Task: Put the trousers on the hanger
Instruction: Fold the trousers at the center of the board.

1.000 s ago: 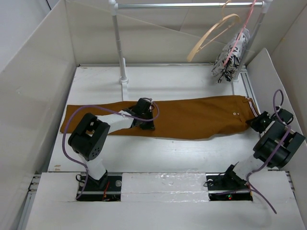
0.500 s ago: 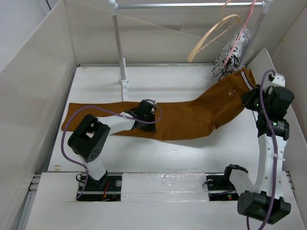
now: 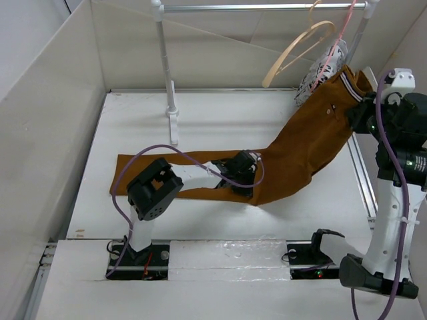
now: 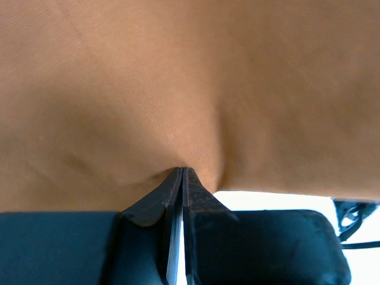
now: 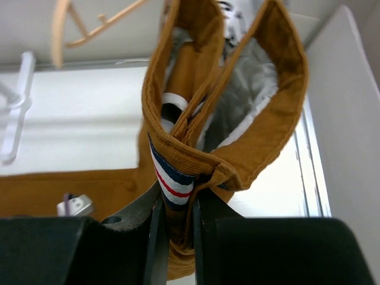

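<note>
The rust-brown trousers (image 3: 293, 153) stretch from the table's left middle up to the back right. My right gripper (image 3: 360, 110) is shut on their striped waistband (image 5: 172, 181) and holds it high, just below the tan wooden hanger (image 3: 293, 47) that hangs on the rail. The hanger also shows at the top left of the right wrist view (image 5: 77, 29). My left gripper (image 3: 248, 175) is shut on the trouser leg fabric (image 4: 190, 89) low over the table's middle; its jaws pinch a fold of cloth (image 4: 184, 169).
A clothes rail (image 3: 260, 8) on a white post (image 3: 167, 80) spans the back. A pink hanger with black-and-white patterned cloth (image 3: 323, 77) hangs next to the wooden one. White walls close in on all sides; a metal track (image 3: 357, 167) runs along the right.
My right gripper has lifted the waistband from the table's right side up and back toward the hanger. My left gripper has dragged the leg to the right, and the leg ends slid right.
</note>
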Available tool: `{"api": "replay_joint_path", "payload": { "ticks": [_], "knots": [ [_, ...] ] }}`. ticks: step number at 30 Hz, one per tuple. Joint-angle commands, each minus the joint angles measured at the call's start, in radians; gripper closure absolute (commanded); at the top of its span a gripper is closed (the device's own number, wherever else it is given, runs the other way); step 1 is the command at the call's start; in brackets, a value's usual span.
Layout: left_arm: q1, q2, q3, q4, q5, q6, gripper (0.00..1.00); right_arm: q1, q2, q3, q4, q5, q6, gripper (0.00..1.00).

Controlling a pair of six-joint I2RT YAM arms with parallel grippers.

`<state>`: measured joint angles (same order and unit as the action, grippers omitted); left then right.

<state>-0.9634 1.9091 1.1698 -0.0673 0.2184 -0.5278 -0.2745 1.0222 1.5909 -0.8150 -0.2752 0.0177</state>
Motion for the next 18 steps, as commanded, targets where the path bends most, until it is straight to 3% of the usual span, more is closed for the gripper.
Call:
{"api": "replay_joint_path", "payload": {
  "ticks": [1,5,6,7,8,9,10,12,13,17,18],
  "knots": [
    [-0.017,0.044,0.024,-0.039,0.007,-0.017,1.00,0.098,0.015,0.079,0.065,-0.025,-0.041,1.00],
    [0.063,-0.106,-0.039,-0.034,-0.046,-0.054,1.00,0.390,0.073,0.093,0.111,0.078,-0.019,1.00],
    [0.133,-0.263,-0.077,-0.046,-0.069,-0.067,1.00,0.485,0.097,0.089,0.153,0.115,0.025,1.00],
    [0.176,-0.265,-0.097,-0.060,-0.070,-0.070,1.00,0.486,0.116,0.089,0.154,0.116,0.037,1.00],
    [0.224,-0.322,-0.116,-0.075,-0.094,-0.077,1.00,0.576,0.136,0.093,0.192,0.149,0.048,1.00],
    [0.277,-0.446,-0.136,-0.091,-0.103,-0.077,1.00,0.622,0.159,0.101,0.210,0.166,0.073,1.00],
    [0.399,-0.509,-0.150,-0.132,-0.109,-0.077,1.00,0.670,0.211,0.127,0.232,0.185,0.080,1.00],
    [0.527,-0.658,-0.145,-0.196,-0.142,-0.075,1.00,0.803,0.277,0.164,0.280,0.252,0.094,1.00],
    [0.664,-0.701,-0.136,-0.207,-0.137,-0.071,1.00,0.843,0.355,0.206,0.299,0.258,0.100,1.00],
    [0.926,-0.847,-0.059,-0.252,-0.120,-0.083,1.00,1.017,0.614,0.369,0.378,0.220,0.125,1.00],
    [0.927,-0.849,-0.030,-0.287,-0.163,-0.080,1.00,1.047,0.677,0.426,0.375,0.220,0.126,1.00]
  ]
}}
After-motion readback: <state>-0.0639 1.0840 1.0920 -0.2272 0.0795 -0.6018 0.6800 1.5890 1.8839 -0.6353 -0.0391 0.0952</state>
